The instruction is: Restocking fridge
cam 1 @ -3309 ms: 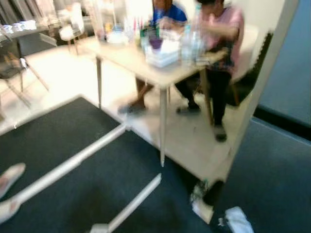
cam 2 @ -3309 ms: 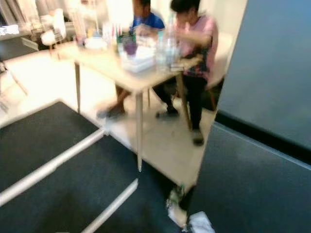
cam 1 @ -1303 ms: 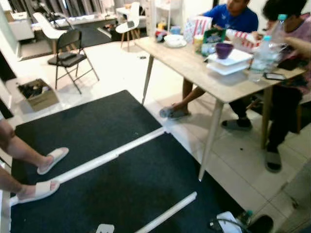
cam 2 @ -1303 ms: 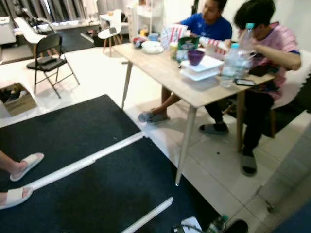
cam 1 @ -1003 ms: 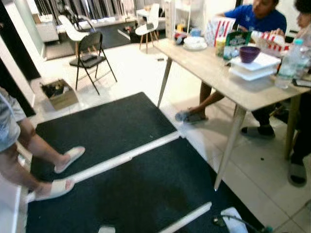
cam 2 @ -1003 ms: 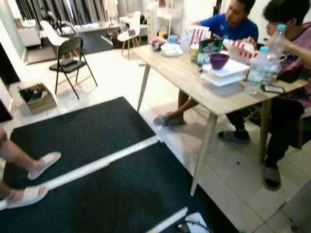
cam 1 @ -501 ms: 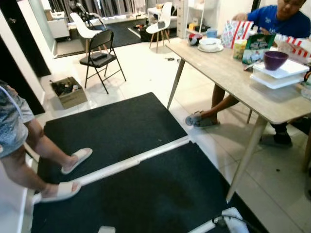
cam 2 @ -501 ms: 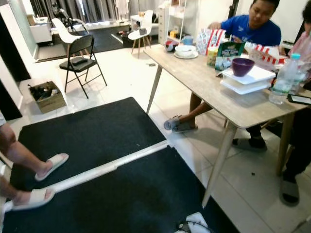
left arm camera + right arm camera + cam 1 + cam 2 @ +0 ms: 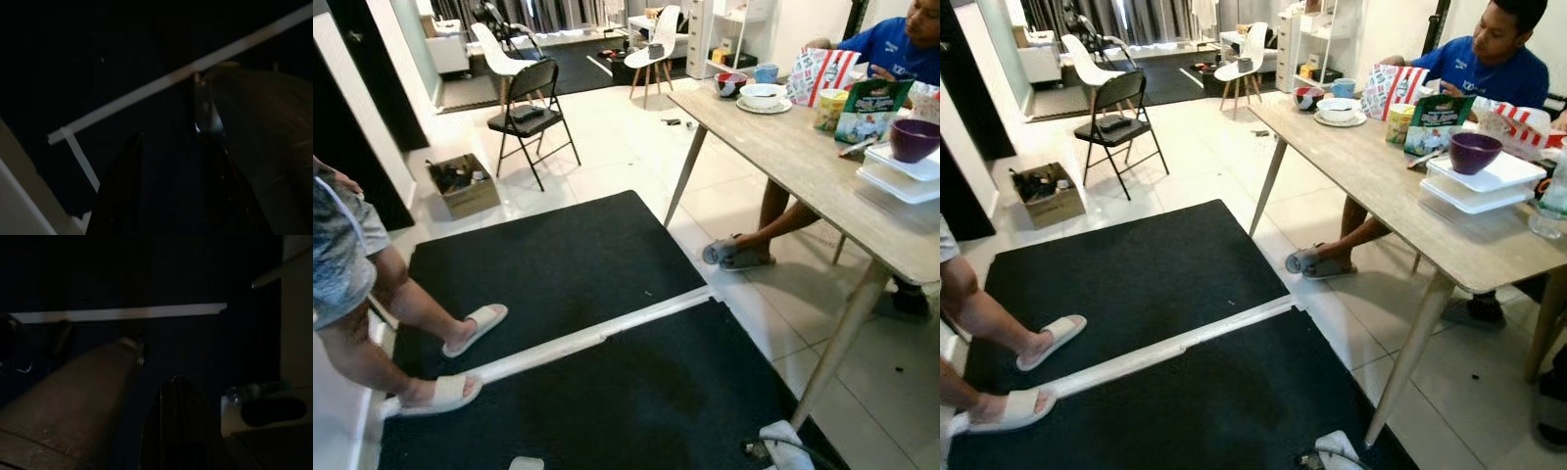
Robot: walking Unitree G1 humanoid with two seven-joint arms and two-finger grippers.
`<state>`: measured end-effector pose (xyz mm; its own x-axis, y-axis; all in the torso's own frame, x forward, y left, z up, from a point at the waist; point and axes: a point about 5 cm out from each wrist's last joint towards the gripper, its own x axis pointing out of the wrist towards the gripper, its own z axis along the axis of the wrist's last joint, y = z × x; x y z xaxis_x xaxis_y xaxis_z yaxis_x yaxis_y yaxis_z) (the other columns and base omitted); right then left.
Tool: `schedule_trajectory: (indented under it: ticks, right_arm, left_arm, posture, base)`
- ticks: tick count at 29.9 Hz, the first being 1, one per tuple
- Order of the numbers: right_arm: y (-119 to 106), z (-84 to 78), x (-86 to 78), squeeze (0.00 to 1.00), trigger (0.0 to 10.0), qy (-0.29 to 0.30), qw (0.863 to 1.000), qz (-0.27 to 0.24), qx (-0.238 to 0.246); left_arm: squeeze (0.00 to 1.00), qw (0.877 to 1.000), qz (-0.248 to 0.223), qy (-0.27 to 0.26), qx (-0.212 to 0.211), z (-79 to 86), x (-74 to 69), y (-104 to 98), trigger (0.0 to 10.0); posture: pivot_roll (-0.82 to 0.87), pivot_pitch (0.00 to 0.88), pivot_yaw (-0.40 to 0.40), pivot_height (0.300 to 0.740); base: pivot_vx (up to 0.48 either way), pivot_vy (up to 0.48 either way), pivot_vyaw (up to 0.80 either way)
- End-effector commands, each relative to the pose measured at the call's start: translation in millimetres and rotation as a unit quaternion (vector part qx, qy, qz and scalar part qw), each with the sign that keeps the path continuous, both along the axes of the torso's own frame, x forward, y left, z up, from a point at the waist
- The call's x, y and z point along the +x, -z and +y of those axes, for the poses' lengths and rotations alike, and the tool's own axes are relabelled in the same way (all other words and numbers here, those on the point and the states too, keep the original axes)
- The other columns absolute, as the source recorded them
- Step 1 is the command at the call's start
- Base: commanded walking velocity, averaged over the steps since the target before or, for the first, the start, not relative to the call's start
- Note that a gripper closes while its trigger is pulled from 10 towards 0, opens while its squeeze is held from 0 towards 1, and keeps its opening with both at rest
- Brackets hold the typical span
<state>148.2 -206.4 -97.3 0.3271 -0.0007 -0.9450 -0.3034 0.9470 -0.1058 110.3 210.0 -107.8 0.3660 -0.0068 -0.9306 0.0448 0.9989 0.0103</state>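
Table [image 9: 1400, 201] — pale wood, cluttered

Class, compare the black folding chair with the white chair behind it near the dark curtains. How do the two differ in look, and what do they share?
The black folding chair has a thin metal frame with crossed legs; the white chair has a smooth moulded shell. The black folding chair stands nearer the camera, beside the cardboard box; the white chair sits further back. Something small and dark lies on the black chair's seat. Both stand upright on the pale tiled floor.

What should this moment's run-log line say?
phase: walking, no fridge seen | ahead: black mat, wooden table, folding chair | person's feet on left | arms: hanging idle
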Motion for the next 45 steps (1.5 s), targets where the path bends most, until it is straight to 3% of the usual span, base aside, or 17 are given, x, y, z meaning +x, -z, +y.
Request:
schedule_trajectory:
  ticks: [1,9,25,45]
  right_arm:
    - [-1.1,-6.9,-0.2,0.00,10.0,-0.009,1.000,0.003,-0.013]
    - [-2.6,-10.1,2.0,0.00,10.0,-0.019,1.000,0.003,-0.023]
    - [-2.3,-9.5,1.7,0.00,10.0,-0.023,0.999,0.005,-0.028]
    - [-2.0,-8.7,1.3,0.00,10.0,-0.017,1.000,0.007,-0.022]
  left_arm:
    - [0.00,1.000,-0.006,0.000,0.000,-0.7,2.6,-0.7,10.0]
    - [0.00,1.000,-0.006,0.007,-0.001,-2.0,2.9,-0.6,10.0]
    - [0.00,1.000,-0.006,0.012,0.000,-0.8,3.7,-1.0,10.0]
    - [0.00,1.000,-0.005,0.022,0.003,-0.4,4.3,-1.3,10.0]
  posture:
    - [0.00,0.000,0.019,0.740]
    - [0.00,0.000,0.012,0.740]
    - [0.00,0.000,0.021,0.740]
    - [0.01,0.000,0.032,0.740]
  base:
    - [0.259,0.000,-0.77]
    - [0.260,0.000,-0.72]
    - [0.260,0.000,0.00]
    - [0.258,0.000,-0.75]
